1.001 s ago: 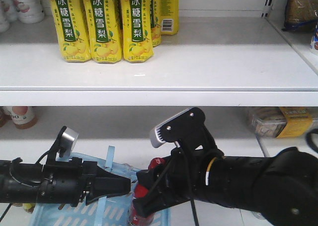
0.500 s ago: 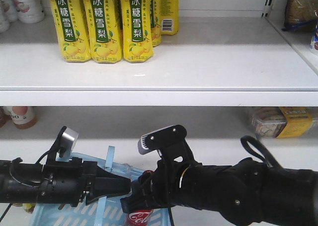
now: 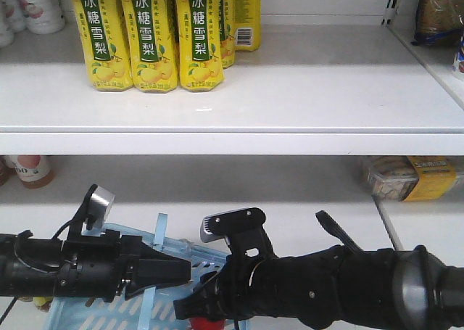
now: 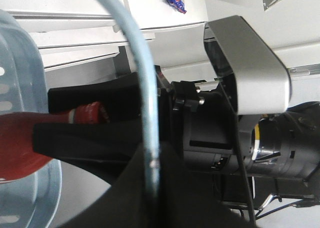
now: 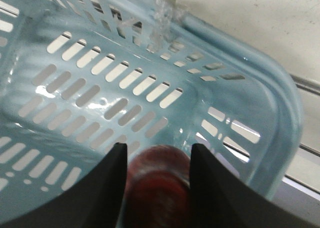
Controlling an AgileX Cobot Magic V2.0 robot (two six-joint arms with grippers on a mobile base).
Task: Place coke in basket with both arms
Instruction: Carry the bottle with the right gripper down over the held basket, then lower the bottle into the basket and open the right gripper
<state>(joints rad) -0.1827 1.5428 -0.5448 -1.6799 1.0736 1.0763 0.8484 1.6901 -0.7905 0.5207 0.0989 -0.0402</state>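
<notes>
Coke: the coke [image 5: 159, 185] is loose between the two parted dark fingers of the right hand [image 5: 156, 180], just above the slotted floor of the basket [image 5: 280, 112]; in the front view only a scrap of red [image 3: 205, 323] is seen below the arm.

Right hand: parted around the coke, tilted down into the basket near one corner.

Left hand: the left hand [image 3: 170, 270] is held low over the basket, at its thin handle [image 3: 158, 232]. In the left wrist view the handle [image 4: 145, 112] is seen arching close across the lens, and this hand is closed on it.

Stage: the coke is judged to be nearly set down, with release now being made.

Risk, tipping: if the slim bottle is let go while tilted or short of the floor, it is likely to fall over and roll.

Risk, basket shift: the light basket could be pushed or tipped if the right arm is lowered further against its wall.

Risk, snag: the raised handle lies close to both arms and could be caught on withdrawal.

Surroundings: yellow drink bottles [image 3: 148, 36] are stood on the upper shelf [image 3: 290, 105], close together; packaged goods [image 3: 406, 178] are seen on the shelf below, to the right.

Obstruction: much of the basket is hidden by both arms in the front view.
</notes>
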